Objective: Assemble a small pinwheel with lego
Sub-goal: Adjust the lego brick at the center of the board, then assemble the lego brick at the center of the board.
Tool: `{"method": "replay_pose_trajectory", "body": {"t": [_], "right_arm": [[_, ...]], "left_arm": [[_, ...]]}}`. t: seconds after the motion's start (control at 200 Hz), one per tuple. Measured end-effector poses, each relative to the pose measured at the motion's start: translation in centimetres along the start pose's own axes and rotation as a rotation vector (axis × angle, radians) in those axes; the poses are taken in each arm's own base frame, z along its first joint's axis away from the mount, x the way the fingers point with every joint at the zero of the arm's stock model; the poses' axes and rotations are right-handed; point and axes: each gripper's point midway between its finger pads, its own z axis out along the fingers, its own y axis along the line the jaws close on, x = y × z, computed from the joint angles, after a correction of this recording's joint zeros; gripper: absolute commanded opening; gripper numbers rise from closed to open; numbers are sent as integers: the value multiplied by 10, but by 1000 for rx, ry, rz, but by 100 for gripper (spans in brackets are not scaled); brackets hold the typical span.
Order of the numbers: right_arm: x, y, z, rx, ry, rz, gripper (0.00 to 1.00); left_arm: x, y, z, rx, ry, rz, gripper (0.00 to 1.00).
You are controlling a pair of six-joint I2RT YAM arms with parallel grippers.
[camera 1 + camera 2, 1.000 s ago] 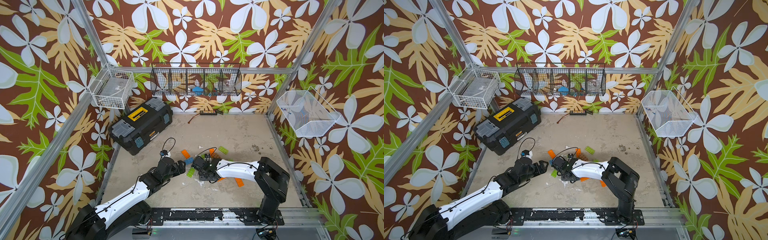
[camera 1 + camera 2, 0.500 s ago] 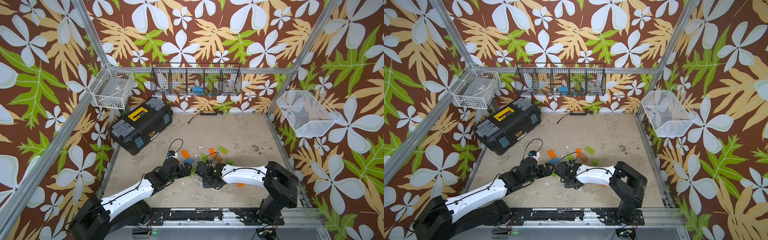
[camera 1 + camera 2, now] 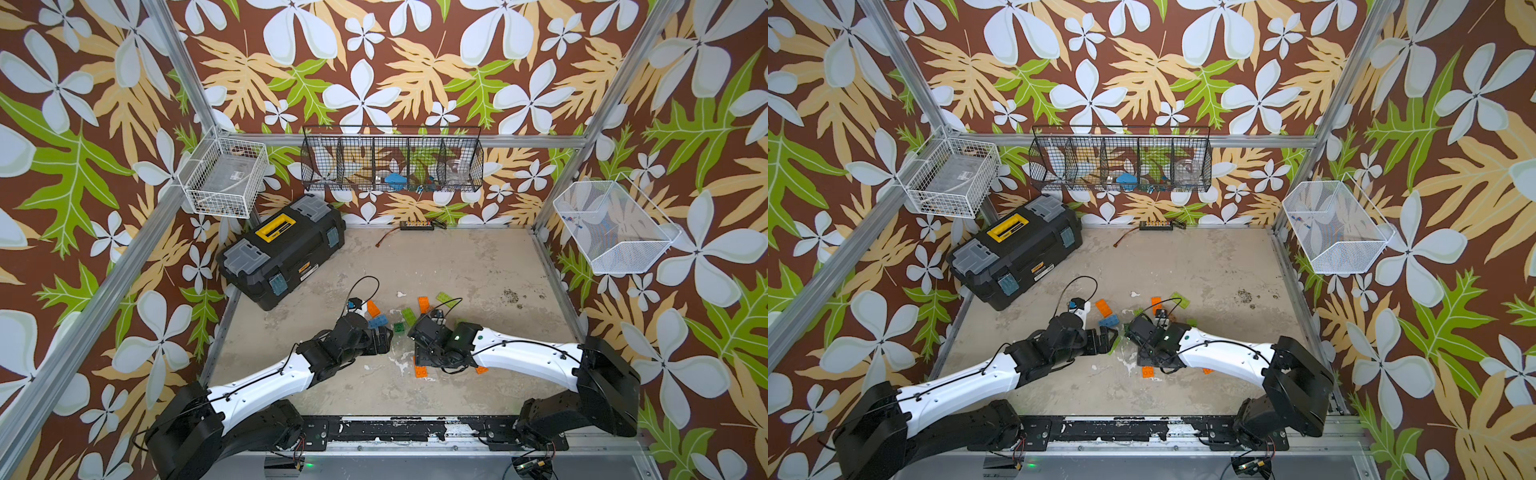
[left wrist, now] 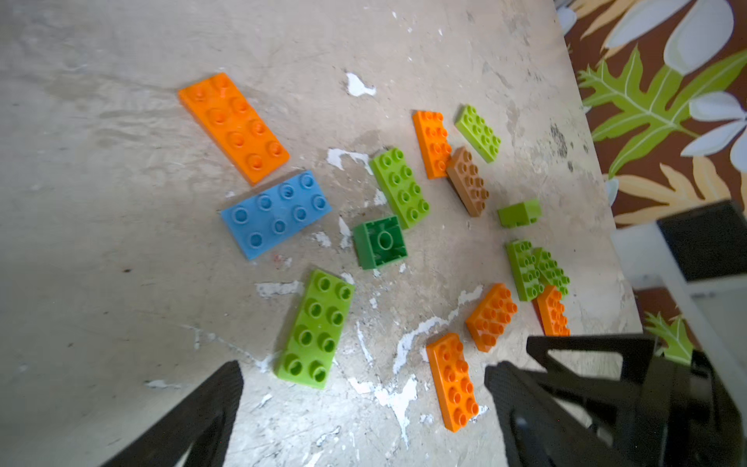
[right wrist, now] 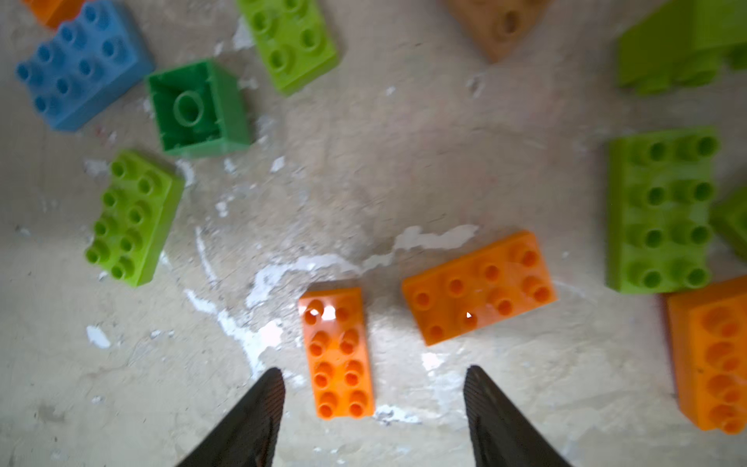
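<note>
The lego lies loose on the floor between my two arms. In the left wrist view I see a blue brick (image 4: 277, 214), a dark green square (image 4: 380, 242) with its hollow side up, a tan brick (image 4: 468, 181), and several lime green and orange bricks. My left gripper (image 4: 366, 374) hovers open over a lime green brick (image 4: 315, 329) and an orange brick (image 4: 452, 382), holding nothing. My right gripper (image 5: 374, 374) is open, and a small orange brick (image 5: 339, 351) lies on the floor between its fingers, untouched. Both top views show the grippers (image 3: 380, 338) (image 3: 1146, 357) nearly facing each other.
A black toolbox (image 3: 282, 249) stands at the back left of the floor. A white wire basket (image 3: 224, 183) hangs on the left wall, a black wire rack (image 3: 392, 164) on the back wall and a white mesh basket (image 3: 615, 226) on the right wall. A power strip (image 3: 417, 225) lies at the back edge.
My right gripper has opened wider and risen, shifting slightly to the right, over the small orange brick. My left gripper has moved right, closer to the bricks, and stays open.
</note>
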Motion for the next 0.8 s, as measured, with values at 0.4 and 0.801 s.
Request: {"method": "replay_pose_trajectory", "body": {"t": [0.4,0.801], "right_arm": [[-14,-30,10,66,-9,216,86],[0,-23,27,40,60,259,81]], "left_arm": [[-12,-24,3,60,-17,57,97],[-6,-15,-6,58,-31,54,97]]}}
